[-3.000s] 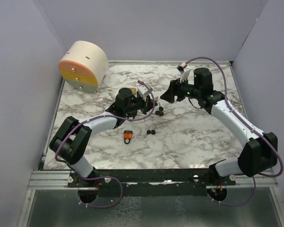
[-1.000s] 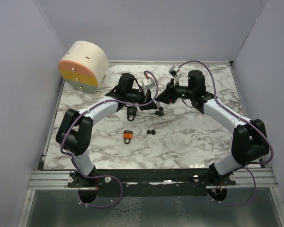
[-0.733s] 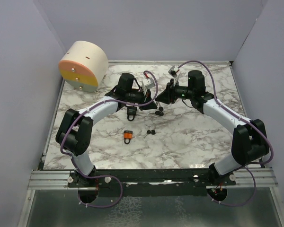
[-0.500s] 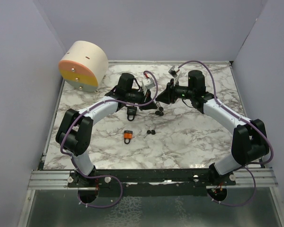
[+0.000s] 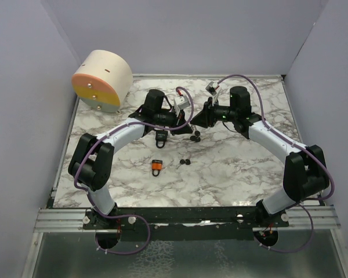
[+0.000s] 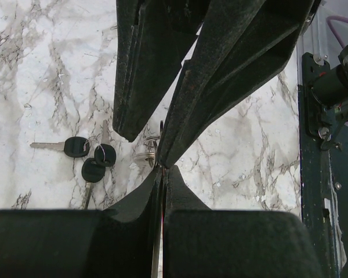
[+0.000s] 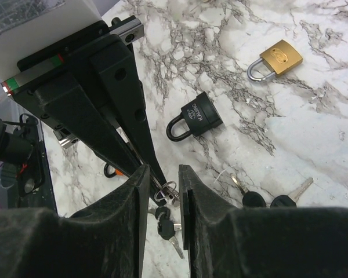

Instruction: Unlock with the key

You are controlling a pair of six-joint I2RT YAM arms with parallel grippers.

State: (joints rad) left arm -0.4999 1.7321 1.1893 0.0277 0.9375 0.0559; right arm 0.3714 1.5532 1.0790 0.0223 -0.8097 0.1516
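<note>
both grippers had converged tip to tip near the black padlock (image 7: 195, 118). left gripper (image 6: 162, 167) pinched the keys (image 7: 165, 223); right gripper (image 7: 161, 174) stood part open around them.

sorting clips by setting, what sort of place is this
Probably a lab robot test cell, not a home: a white marble-patterned tabletop boxed in by plain lilac walls, with two white-and-black robot arms bolted to a metal rail.
</note>
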